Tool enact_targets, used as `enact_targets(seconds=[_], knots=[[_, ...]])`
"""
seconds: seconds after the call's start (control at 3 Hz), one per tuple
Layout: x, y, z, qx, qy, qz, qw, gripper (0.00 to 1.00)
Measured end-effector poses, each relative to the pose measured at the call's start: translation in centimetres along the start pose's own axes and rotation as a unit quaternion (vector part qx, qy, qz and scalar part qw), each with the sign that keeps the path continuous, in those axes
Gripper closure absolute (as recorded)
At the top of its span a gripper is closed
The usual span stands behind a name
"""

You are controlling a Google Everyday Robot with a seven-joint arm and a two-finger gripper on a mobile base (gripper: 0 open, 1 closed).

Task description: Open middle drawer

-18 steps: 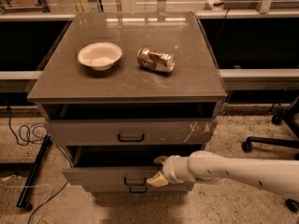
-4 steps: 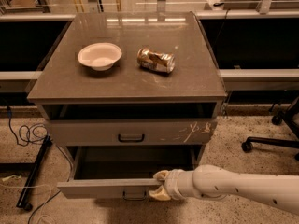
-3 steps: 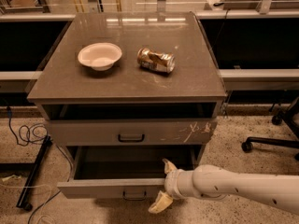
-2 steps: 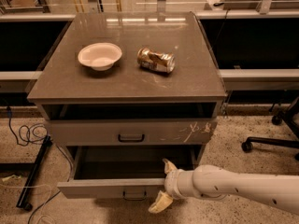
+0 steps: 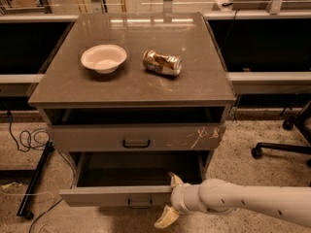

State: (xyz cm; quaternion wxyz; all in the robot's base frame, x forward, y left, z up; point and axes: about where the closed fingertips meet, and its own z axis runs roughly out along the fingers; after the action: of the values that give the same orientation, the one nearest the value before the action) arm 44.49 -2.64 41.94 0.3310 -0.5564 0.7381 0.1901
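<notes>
The middle drawer [image 5: 116, 195] is a wide grey drawer with a plain front and a small black loop handle [image 5: 140, 204]. It stands pulled out from the cabinet and its inside looks dark and bare. My gripper [image 5: 170, 201] is at the right end of the drawer front, to the right of the handle. It is open: one cream finger [image 5: 175, 179] points up over the front's top edge and the other points down below it. My white arm [image 5: 252, 203] reaches in from the lower right.
Above the open drawer is a taller shut drawer front with white scratch marks [image 5: 136, 138]. On the cabinet top lie a white bowl [image 5: 103, 58] and a crushed can [image 5: 162, 62]. Cables [image 5: 29, 140] and a black stand leg lie at the left, a chair base [image 5: 284, 147] at the right.
The middle drawer has come out further than six seconds ago. In the last second or so my gripper has opened and let go of the drawer front; the drawer has stayed put.
</notes>
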Motion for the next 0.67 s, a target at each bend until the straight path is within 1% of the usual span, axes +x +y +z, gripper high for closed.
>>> enact_targets(seconds=[0.33, 0.67], knots=[[0.04, 0.08, 0.07, -0.001, 0.0, 0.001, 1.0, 0.19], [0.04, 0.08, 0.07, -0.001, 0.0, 0.001, 1.0, 0.42]])
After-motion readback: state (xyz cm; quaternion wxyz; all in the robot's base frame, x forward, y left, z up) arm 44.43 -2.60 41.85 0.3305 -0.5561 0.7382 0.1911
